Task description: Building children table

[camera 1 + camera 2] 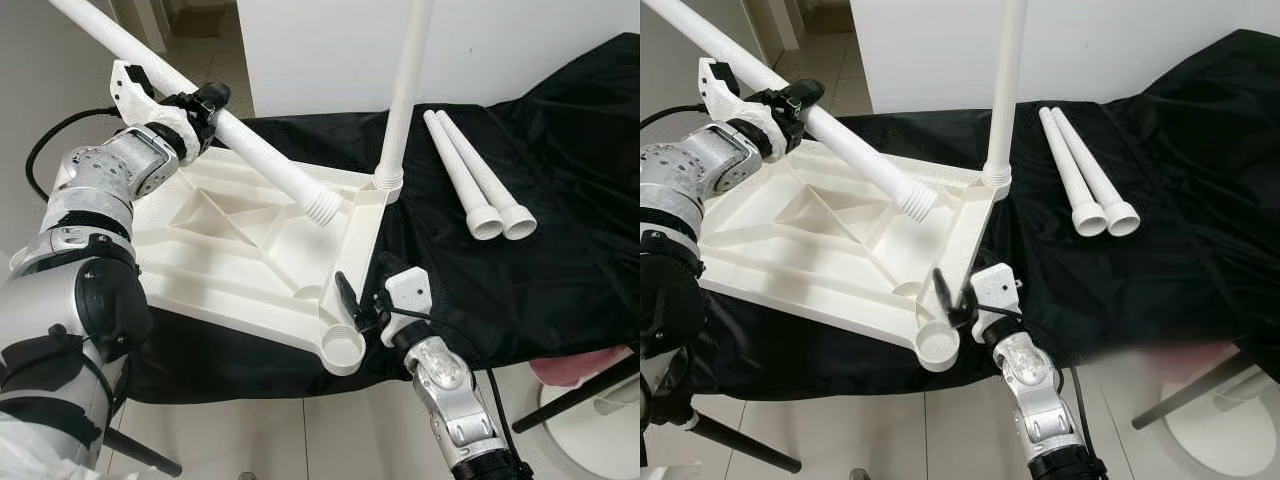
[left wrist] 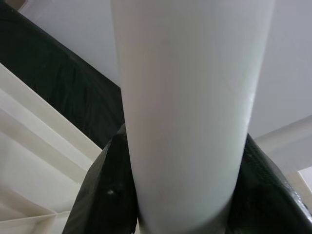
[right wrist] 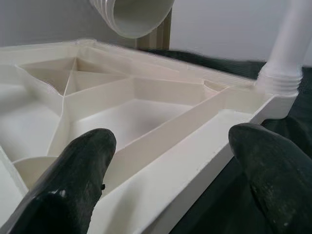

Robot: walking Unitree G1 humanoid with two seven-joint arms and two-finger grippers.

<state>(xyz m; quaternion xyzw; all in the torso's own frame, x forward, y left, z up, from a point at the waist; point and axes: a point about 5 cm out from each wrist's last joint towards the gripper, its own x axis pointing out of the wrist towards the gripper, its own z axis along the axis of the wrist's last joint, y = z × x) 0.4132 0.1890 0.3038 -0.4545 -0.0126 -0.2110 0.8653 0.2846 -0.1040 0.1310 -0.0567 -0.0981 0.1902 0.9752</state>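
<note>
White plastic leg (image 1: 250, 145) slants down toward the tabletop (image 1: 230, 250), pinched in the left tool (image 1: 195, 110).
Its threaded end hangs above the tabletop; the right tool (image 1: 362, 305), spread, straddles the tabletop's rim.
</note>
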